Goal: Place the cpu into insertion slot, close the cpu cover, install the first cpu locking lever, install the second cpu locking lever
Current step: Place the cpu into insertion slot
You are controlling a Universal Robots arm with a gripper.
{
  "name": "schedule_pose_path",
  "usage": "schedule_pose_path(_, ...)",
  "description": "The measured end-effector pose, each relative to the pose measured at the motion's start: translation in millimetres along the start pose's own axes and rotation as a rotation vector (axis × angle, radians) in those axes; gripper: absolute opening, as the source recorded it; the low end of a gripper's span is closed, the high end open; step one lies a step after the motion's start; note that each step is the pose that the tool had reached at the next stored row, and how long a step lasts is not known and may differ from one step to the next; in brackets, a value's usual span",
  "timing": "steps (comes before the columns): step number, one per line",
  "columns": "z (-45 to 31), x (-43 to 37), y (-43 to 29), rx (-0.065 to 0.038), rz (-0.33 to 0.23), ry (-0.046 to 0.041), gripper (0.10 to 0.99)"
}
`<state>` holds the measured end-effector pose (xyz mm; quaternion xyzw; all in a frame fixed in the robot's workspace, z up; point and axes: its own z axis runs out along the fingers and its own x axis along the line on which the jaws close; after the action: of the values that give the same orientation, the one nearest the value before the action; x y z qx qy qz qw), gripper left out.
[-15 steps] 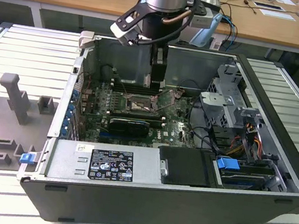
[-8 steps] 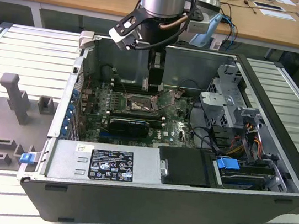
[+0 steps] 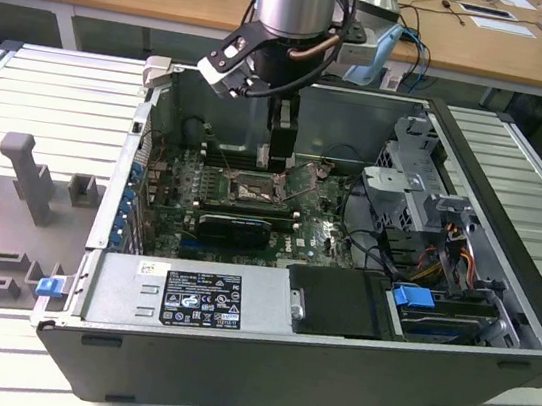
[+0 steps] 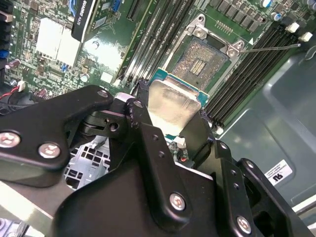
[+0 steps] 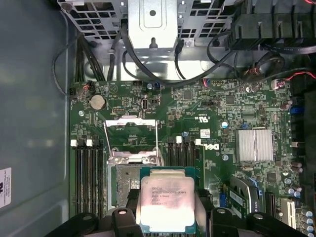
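My gripper (image 3: 276, 159) hangs inside the open computer case, shut on the cpu (image 5: 165, 202), a square chip with a pale silver face on a green edge. In both wrist views a black finger (image 4: 137, 109) presses each side of the chip (image 4: 173, 104). The cpu is held just above the board, partly over one side of the insertion slot (image 5: 126, 185), whose brownish pin field (image 4: 200, 61) lies bare. The cpu cover (image 5: 132, 138) is swung open and lies flat beyond the slot. A thin metal locking lever (image 4: 271, 48) sticks out beside the socket.
Black memory slots (image 5: 89, 173) run along both sides of the socket. A finned silver heatsink (image 5: 254, 145), a long black card (image 3: 235, 226), loose cables (image 5: 163, 74) and a drive cage (image 3: 412, 172) stand close by. The power supply (image 3: 188, 292) lines the case's front wall.
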<state>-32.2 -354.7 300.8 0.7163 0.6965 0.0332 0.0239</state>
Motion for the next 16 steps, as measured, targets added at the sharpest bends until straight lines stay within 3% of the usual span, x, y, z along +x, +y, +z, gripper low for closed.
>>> schedule_pose_path(8,5.6,-0.2,-0.5,0.0,0.0,0.0,0.525)
schedule_pose_path(16,8.5,-0.4,-6.0,-0.005,-0.012,0.0021,0.525)
